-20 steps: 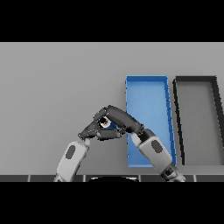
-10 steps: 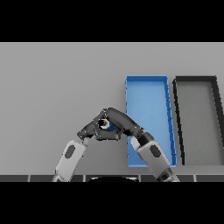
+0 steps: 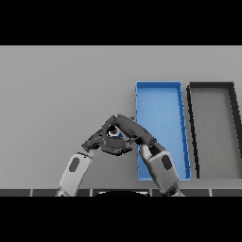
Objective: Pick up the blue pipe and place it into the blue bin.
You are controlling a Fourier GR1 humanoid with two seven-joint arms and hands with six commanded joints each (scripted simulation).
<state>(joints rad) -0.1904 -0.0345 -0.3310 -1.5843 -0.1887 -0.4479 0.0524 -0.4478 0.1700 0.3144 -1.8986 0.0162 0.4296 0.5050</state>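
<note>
The blue pipe shows only as a small blue and pale patch between my two hands, left of the blue bin. My right hand comes in from the lower right and lies over the pipe with its fingers curled round it. My left hand comes in from the lower left, and its fairly straight fingers reach up against the pipe's left side. Most of the pipe is hidden by the hands. Both hands are over the grey table, just outside the bin's left wall.
A long black bin stands right of the blue bin, parallel to it. My right forearm crosses the blue bin's near edge. Bare grey table stretches to the left and far side.
Both hands, still together round the pipe, have drifted slightly left and toward me. The right forearm has swung a little left over the bin's near edge.
</note>
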